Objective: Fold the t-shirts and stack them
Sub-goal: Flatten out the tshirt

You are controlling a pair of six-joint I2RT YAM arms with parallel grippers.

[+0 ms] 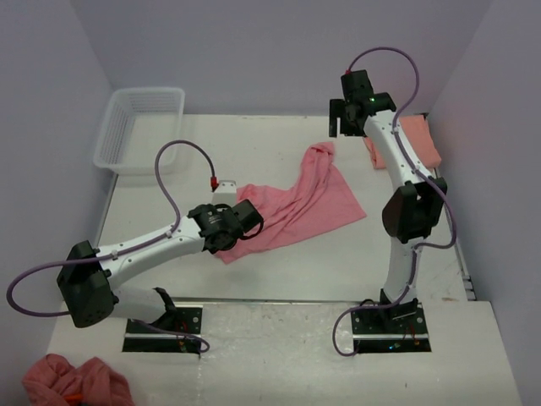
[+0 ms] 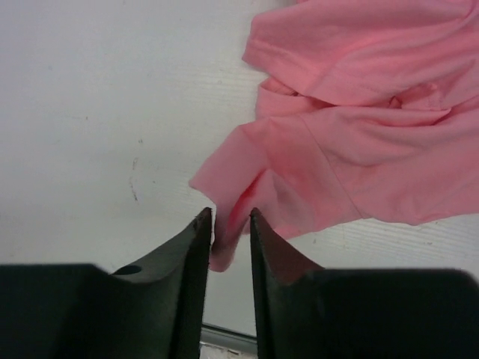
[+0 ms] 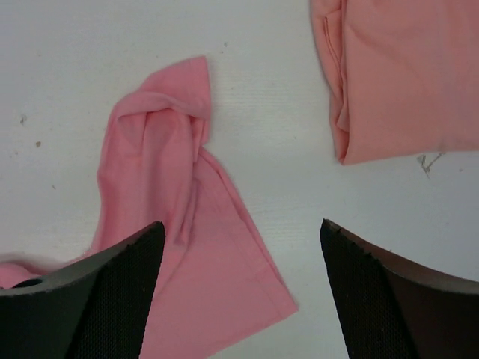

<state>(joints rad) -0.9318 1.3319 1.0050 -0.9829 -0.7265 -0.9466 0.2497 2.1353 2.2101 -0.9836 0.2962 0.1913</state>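
1. T-shirts: the rose-pink t-shirt [image 1: 296,207] lies crumpled and twisted across the middle of the bench [image 1: 254,144], running from near the front edge toward the back edge. The salmon t-shirt [image 1: 418,139] sits folded by the back right corner, apart from the pink one.
2. The left gripper [image 2: 228,217] has its jaws only a little apart. A corner of the pink shirt pokes between them and they're closing to pinch it.
3. The right gripper [image 3: 243,224] hangs over the back of the bench, between the pink shirt's far tip and the salmon one. Its jaws are wide apart with nothing in them.
4. My guess is we're at the flattening step. To do it well, I'd grab single-layer edges at two opposite ends and pull gently outward until the twist is gone. I'd keep the cloth low on the bench and fold only once it lies flat.
5. Hard to make out:
   - I can't tell sleeve from hem in that bunched far tip, and I can't find the neck hole.
   - In the top view the left arm covers the shirt's near corner.
   - The salmon shirt is partly behind the right arm and cut off in the right wrist view, so I can't judge how tidy its fold is.
   - A pink cloth heap [image 1: 76,381] off the front left corner is cropped, and I can't tell what it is.
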